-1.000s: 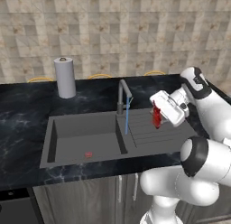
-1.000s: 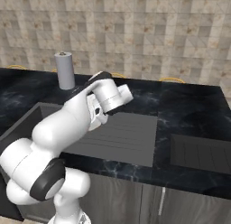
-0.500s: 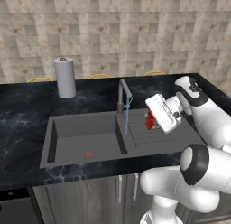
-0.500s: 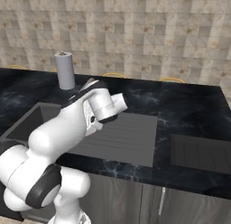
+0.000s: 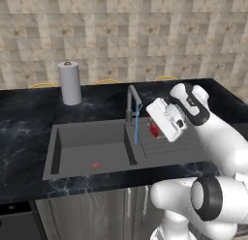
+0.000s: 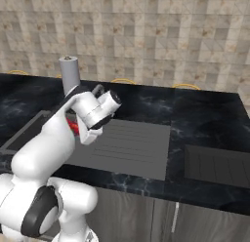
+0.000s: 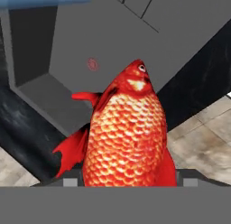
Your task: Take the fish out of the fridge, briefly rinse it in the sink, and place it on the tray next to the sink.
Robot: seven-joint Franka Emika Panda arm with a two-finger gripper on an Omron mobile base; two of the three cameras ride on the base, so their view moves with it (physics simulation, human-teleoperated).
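Note:
The red fish (image 5: 154, 129) hangs in my gripper (image 5: 159, 124), which is shut on it above the ribbed drainboard (image 5: 169, 146), just right of the faucet (image 5: 132, 99) and its blue water stream (image 5: 136, 127). The sink (image 5: 82, 149) lies to the left and below, with a small red dot (image 5: 95, 165) on its floor. From the right base view, a sliver of the fish (image 6: 73, 126) peeks out behind my arm. In the hand view the scaly fish (image 7: 128, 137) covers the fingers, its head pointing at the sink (image 7: 49, 42). A dark flat tray (image 6: 217, 165) lies on the counter right of the drainboard (image 6: 134, 146).
A grey paper towel roll (image 5: 70, 83) stands on the black counter (image 5: 24, 113) behind the basin's left corner, also seen as a paper towel roll (image 6: 69, 74) in the right base view. A tiled wall backs the counter. Cabinet fronts run below the front edge.
My hand has swung left with the fish, from over the drainboard's right part to close beside the faucet's water stream, and the wrist has turned. The water keeps running.

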